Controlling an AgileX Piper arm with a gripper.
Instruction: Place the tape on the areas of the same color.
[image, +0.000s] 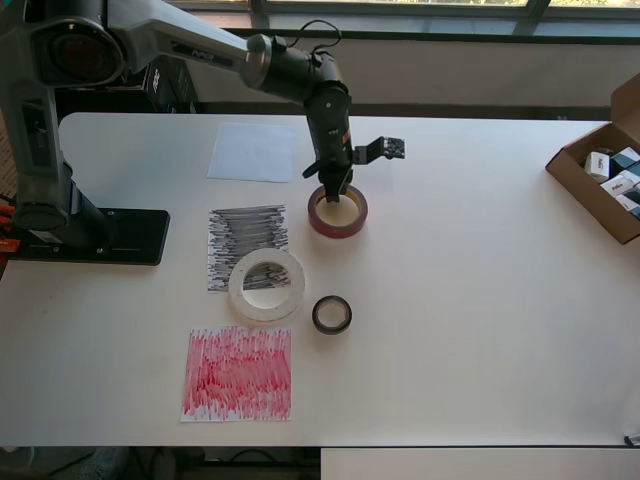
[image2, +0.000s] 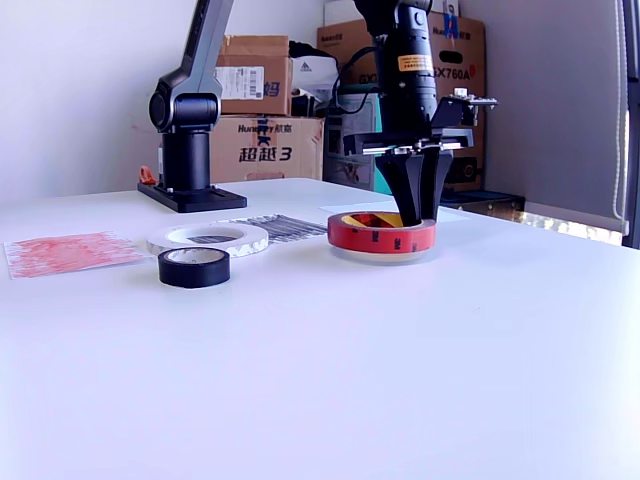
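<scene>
Overhead straight down; exterior low, close, table-level; shared: table (image: 480, 330), 3 rolls.

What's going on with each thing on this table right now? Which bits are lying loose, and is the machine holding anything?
Reddish-brown tape roll: gripper fingers down at its wall; whether they grip it is unclear.
Wide white tape ring: flat, partly overlapping the black scribbled patch.
Small black tape roll: flat on bare table, untouched.
Red scribbled patch: bare.
Plain white patch: bare.
Gripper: lowered onto the reddish-brown roll; grip unclear.
Cardboard box: open.
</scene>
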